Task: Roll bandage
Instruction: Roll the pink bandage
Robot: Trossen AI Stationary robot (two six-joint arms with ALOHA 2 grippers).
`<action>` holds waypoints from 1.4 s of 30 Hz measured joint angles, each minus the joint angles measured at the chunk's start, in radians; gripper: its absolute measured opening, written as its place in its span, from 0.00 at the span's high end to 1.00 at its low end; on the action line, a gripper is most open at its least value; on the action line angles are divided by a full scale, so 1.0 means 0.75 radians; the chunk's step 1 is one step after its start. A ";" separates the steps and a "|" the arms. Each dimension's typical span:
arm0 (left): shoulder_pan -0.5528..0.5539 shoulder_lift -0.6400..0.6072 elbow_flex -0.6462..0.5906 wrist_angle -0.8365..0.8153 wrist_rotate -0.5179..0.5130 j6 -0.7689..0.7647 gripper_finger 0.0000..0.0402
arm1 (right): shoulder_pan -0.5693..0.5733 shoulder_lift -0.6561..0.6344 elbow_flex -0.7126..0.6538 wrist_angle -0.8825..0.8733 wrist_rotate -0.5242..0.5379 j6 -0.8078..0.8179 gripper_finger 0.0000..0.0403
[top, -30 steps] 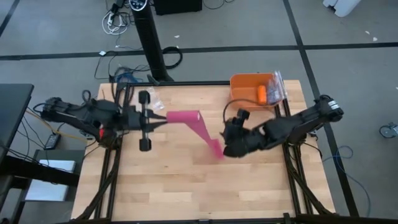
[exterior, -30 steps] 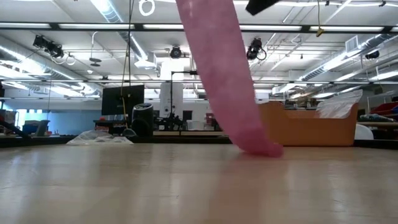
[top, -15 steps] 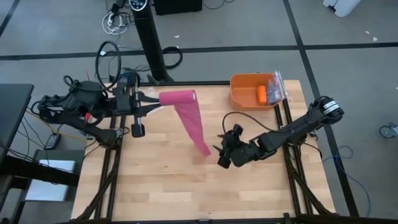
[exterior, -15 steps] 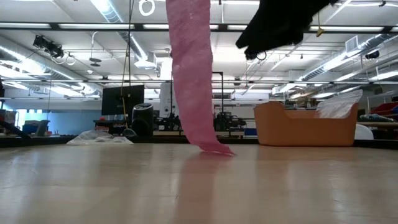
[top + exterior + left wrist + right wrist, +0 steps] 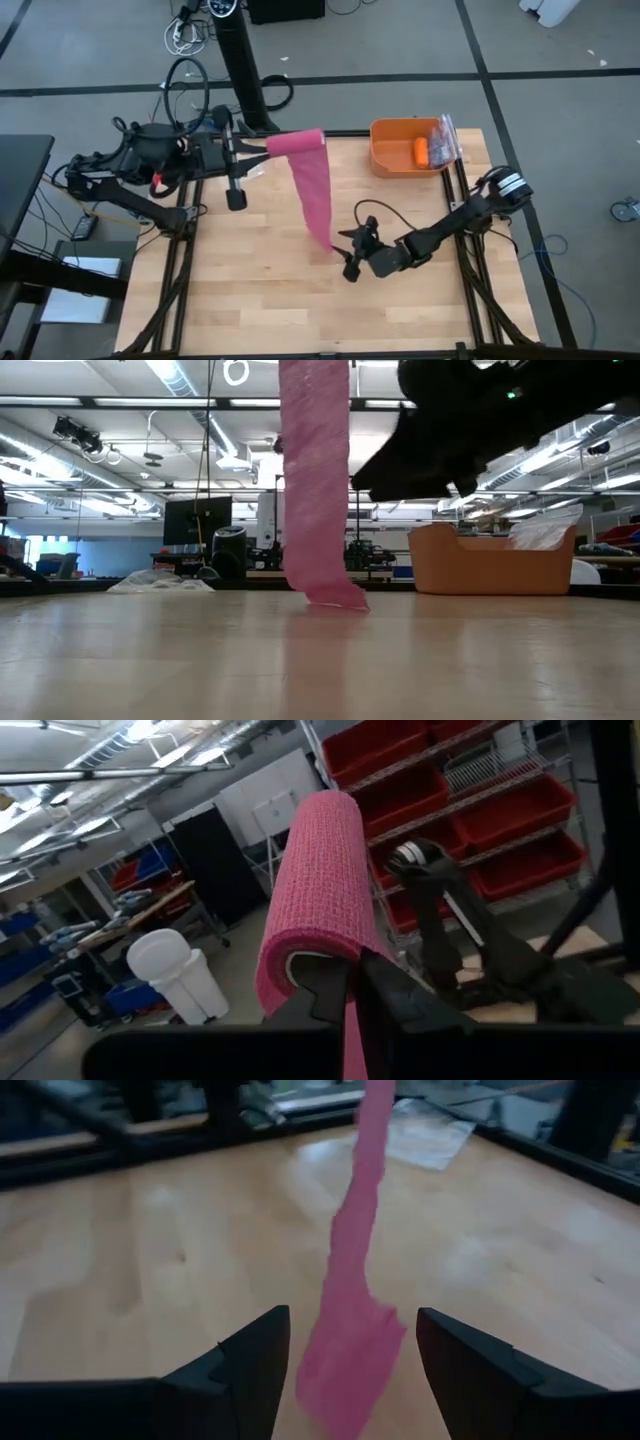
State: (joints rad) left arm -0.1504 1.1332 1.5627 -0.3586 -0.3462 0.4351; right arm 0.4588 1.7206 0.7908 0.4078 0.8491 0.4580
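Over the table (image 5: 260,290), bandage (image 5: 315,195) hangs straighter than before.

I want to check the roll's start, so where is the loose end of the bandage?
In the high view, the bandage hangs from the left gripper; its loose end touches the table mid-board, just left of the right gripper's open jaws.

Even, fairly bright light falls from overhead: in the low view, long ceiling strip lamps (image 5: 180,380) glare white across the top of the frame. The bench (image 5: 250,290) in the high view is evenly lit, with only soft, faint shadows. In the right wrist view the bench top shows pale sheen patches, the near bandage (image 5: 350,1350) is blurred, and the upper edge is soft. The left wrist view's background is slightly hazy.
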 joint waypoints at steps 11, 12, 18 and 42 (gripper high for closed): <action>0.019 0.000 -0.001 0.020 0.005 0.006 0.96 | -0.073 0.220 0.051 0.134 -0.020 0.121 0.39; 0.019 0.000 -0.001 0.025 0.006 0.006 0.96 | -0.081 0.235 0.051 0.167 -0.044 0.121 0.39; 0.019 0.000 -0.001 0.044 0.008 0.025 0.96 | -0.135 0.325 0.055 0.284 -0.098 0.122 0.41; 0.161 -0.004 -0.014 -0.109 -0.002 0.080 0.96 | 0.029 0.149 0.053 0.258 -0.510 0.117 0.99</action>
State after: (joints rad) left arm -0.0298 1.1305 1.5526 -0.4406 -0.3477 0.4949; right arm 0.4807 1.8325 0.8303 0.6015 0.4666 0.5461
